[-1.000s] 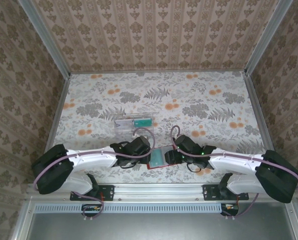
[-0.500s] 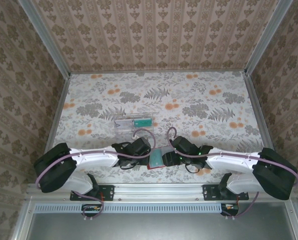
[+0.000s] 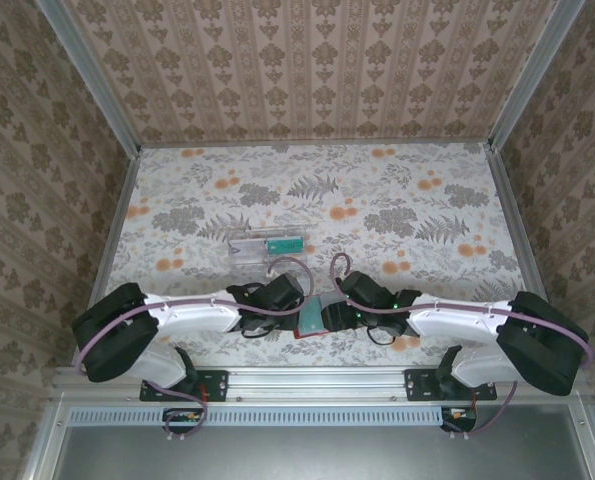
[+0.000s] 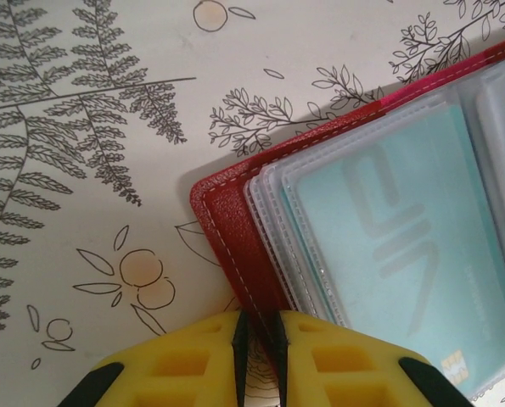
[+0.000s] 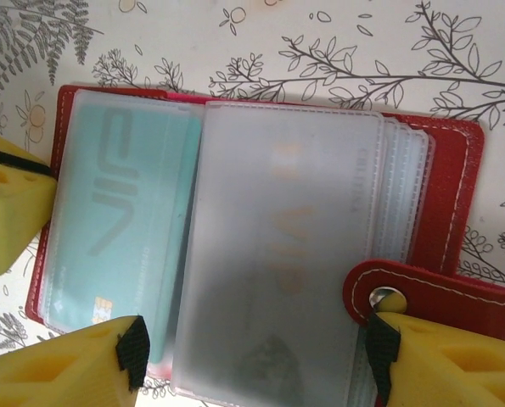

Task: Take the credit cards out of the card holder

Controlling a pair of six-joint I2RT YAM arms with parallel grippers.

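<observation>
Card holder point(image 5: 451, 203) open, teal card point(image 5: 108, 237) behind frosted pockets

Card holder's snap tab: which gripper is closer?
Right. The right gripper straddles the card holder, one finger beside the snap tab; the left gripper pinches the opposite edge.

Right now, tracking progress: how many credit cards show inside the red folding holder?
2: a teal plastic card in the clear sleeve, an orange-lettered card under the frosted sleeve. Others may be hidden.

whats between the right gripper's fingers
The right wrist view shows a frosted pocket of the open card holder, a card inside it, between the fingers of the right gripper.
</observation>
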